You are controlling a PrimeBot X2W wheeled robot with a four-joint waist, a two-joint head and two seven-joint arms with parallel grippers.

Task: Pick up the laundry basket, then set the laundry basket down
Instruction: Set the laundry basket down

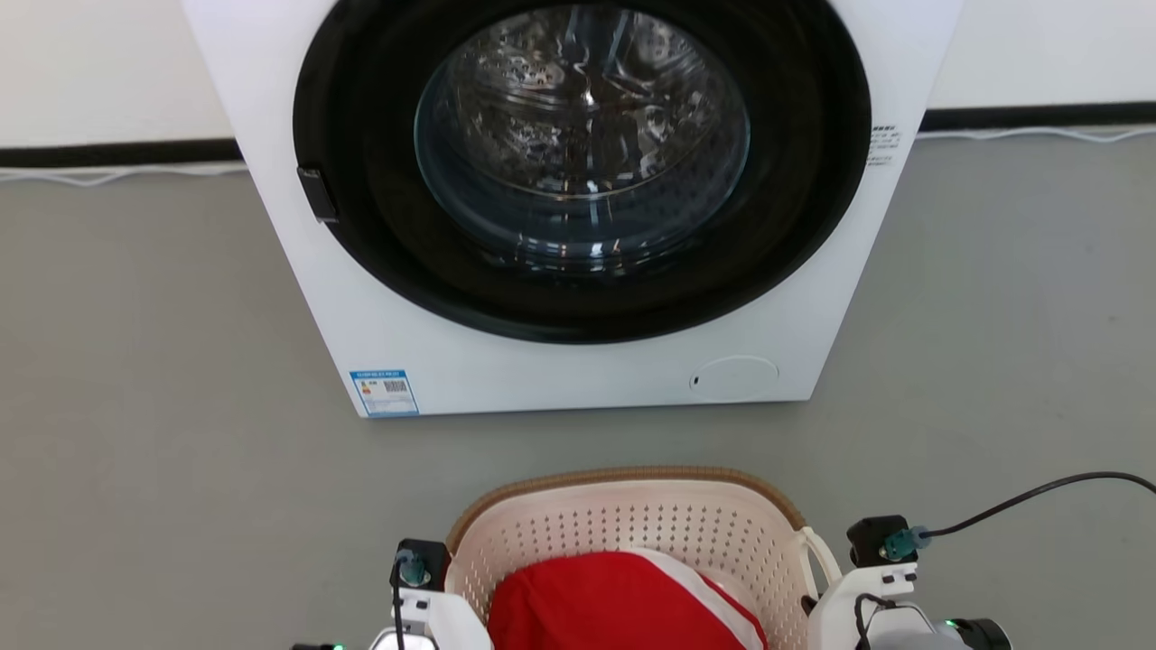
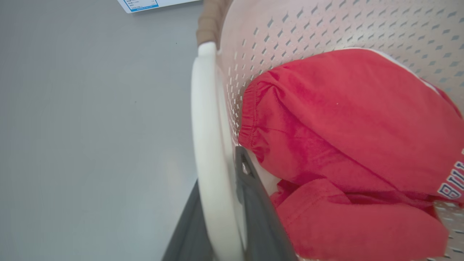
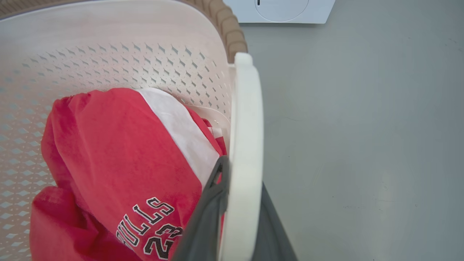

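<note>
Head view, six o'clock: cream perforated plastic laundry basket; left gripper and right gripper clamp its white loop handles. Set-down step, probably; next, lower it level.

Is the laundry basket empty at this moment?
No, a red garment with a white stripe lies inside the laundry basket.

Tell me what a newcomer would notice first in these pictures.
The white washing machine, with its big dark round door, stands at the top of the head view. Nearer the robot, the laundry basket holds a bright red garment. The left gripper and right gripper each have fingers either side of a white loop handle.
</note>
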